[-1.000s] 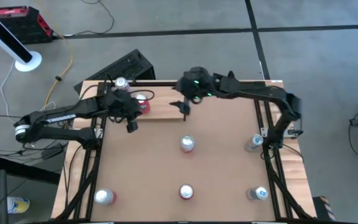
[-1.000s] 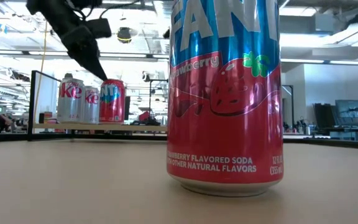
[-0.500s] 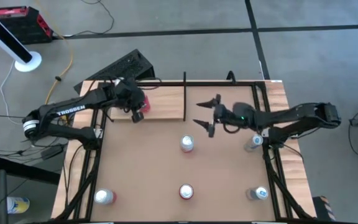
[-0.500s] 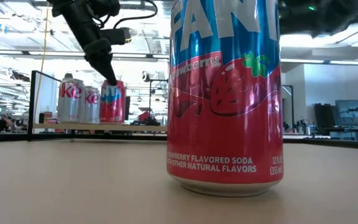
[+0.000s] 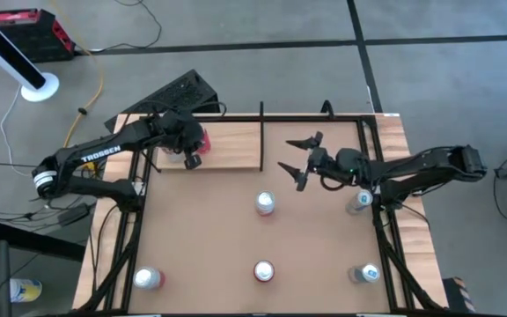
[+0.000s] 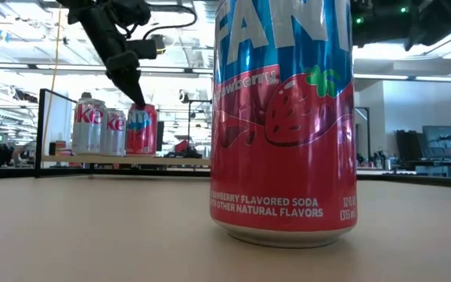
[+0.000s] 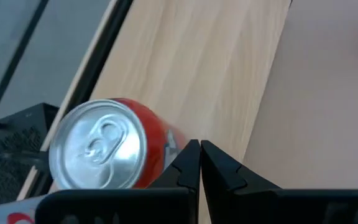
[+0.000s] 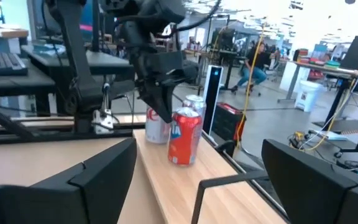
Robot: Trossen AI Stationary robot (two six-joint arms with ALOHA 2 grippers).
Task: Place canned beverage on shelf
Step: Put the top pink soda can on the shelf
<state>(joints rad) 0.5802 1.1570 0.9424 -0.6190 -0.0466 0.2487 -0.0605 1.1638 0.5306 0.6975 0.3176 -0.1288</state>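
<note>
Black and pressed tight together, the fingers of the left pincer [image 7: 199,163] hold nothing; their tip hangs just beside the rim of a red aluminium soda can with a silver lid [image 7: 107,154], which stands upright on the pale light-wood plank shelf [image 7: 191,68]. In the low view that left pincer [image 6: 135,92] points down at the top of the red can [image 6: 141,129], and whether it touches the can is unclear. Just beside the can, farther toward the shelf's end, stand two silver cans with red lettering [image 6: 100,125]. From above, the left pincer [image 5: 190,157] sits over the shelf's left part, while a thin black upright [image 5: 261,136] marks the shelf's other end. Spread wide and empty, the right pincer [image 5: 301,161] hovers over the brown board worktop [image 5: 209,229], to the right of the upright and well apart from the shelf cans. On the worktop stand more upright cans, among them a silver-topped one [image 5: 265,204] near the right pincer and a large strawberry soda can [image 6: 284,117] close to the low camera.
</note>
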